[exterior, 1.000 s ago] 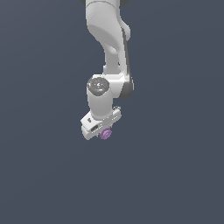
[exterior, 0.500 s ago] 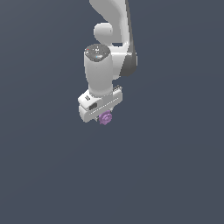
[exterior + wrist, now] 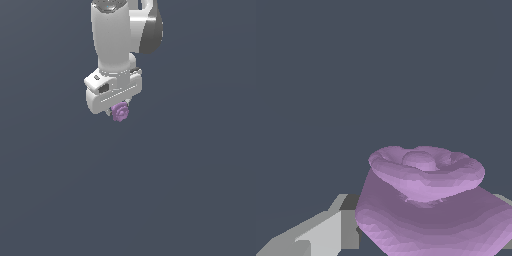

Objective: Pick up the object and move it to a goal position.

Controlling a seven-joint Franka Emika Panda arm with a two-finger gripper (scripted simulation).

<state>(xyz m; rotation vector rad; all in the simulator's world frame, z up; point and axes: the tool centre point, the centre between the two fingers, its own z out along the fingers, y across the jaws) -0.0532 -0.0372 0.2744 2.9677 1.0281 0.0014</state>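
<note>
Wrist view, nearest: the small light-purple knobbly blob [image 3: 428, 200] fills the lower part of the picture, with a ruffled, rosette-like top over a broader faceted body.
Blob surface: matte, stepped in bands, lumpy and irregular; it looks rigid, though that is a judgement from its hard-edged facets.
Finger beside it: a pale grey finger [image 3: 321, 235] of the pincer sits against the blob's lower side; a sliver of another grey part shows at the opposite edge.
Exterior view, pincer: the white blocky pincer [image 3: 119, 107] hangs from the white arm [image 3: 115, 35] and is closed narrowly around the blob [image 3: 120, 112], which peeps out just under the hand.
Where the blob is: held in the pincer, in mid-air; no counter shows in either view, only flat dark slate-blue background [image 3: 200, 190].
Step in hand: carrying the held blob toward the goal, by my reading; no goal marker is visible, so how far remains cannot be told.
Doing it well: keep the squeeze steady and travel smoothly, since the lumpy contact faces offer little flat bearing and the blob could twist or slip out.
Release: open only once the arm has settled at the goal.
Farthest: plain background, featureless.
</note>
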